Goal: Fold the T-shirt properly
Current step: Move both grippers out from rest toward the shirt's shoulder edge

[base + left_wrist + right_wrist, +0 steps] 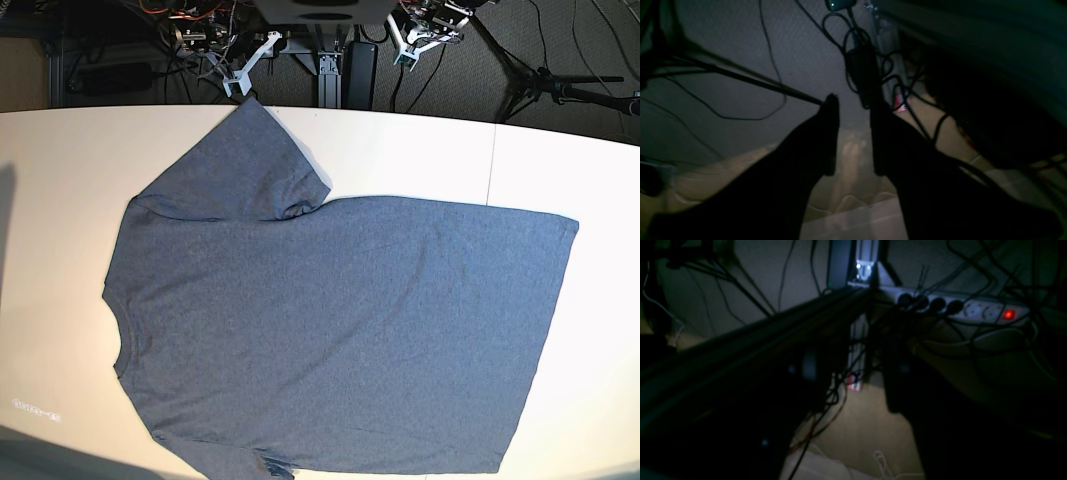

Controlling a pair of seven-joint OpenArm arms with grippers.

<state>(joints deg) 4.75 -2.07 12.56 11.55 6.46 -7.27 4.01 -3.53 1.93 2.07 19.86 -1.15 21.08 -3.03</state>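
Garment: the T-shirt point(340, 330) lies spread flat, plain side up, on the white table point(60, 200); no fold is made yet, by my judgement.
Long axis: collar to hem runs across the base view, neck opening at that view's left, hem at its right.
Sleeves: one sleeve points to the far edge, toward the arms; the other runs off the near edge of the base view and is barely seen.
Left gripper: the left gripper point(853, 133) hangs beyond the far edge of the table, over the floor and the cables point(867, 66); its two dark fingers point(826, 133) stand apart with clear space between them, nothing held.
Right gripper: the right gripper point(853, 380) is likewise off the table, facing the power strip point(960, 308); the wrist picture is too dark to make out the fingers well. In the base view its white fingers look parted and bare, but I would not call it settled.
Key relation: the shirt lies wholly on the near side of both grippers, none of it touching either.
Nearer arm: the right arm, at the base view's left, sits just beside the far sleeve tip; the left arm is closer to the hem half.
Coming move: judged, both arms must reach forward and down to the far long edge.
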